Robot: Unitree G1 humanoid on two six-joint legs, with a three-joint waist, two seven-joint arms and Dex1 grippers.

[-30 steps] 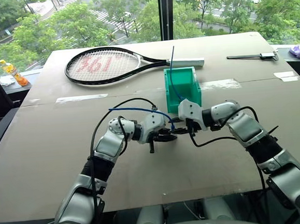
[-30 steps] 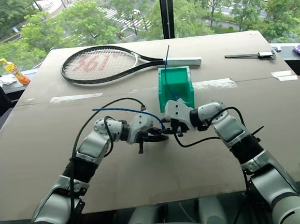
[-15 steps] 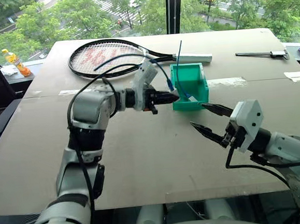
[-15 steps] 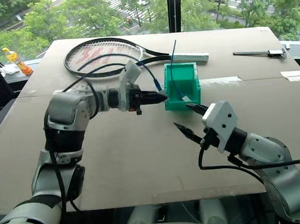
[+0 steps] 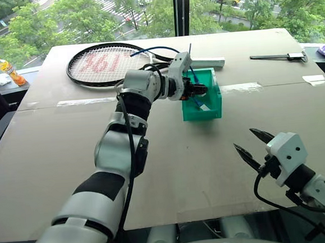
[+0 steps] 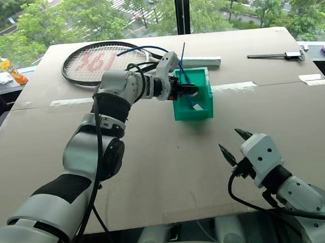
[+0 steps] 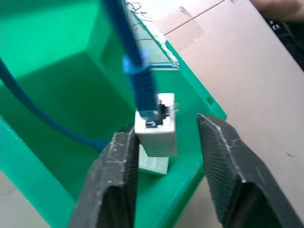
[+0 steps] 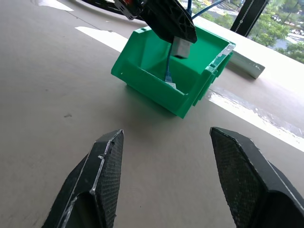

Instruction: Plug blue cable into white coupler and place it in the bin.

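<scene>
Hovering above the open top of the bin (image 5: pixel 211 107), the left fingers (image 7: pixel 164 156) stand parted, the white coupler (image 7: pixel 156 130) between them with a visible gap on one side; whether the other finger touches it I cannot tell. The blue cable (image 7: pixel 140 80) is plugged into the coupler's socket and rises away from the fingers, while another blue strand lies inside the bin beneath them. The bin's walls lie close around the left fingers. Well apart, near the bench (image 5: pixel 52 152) front edge, the right fingers (image 5: pixel 252 147) stand wide with nothing held, bare bench surface between them and the bin's front lip.
</scene>
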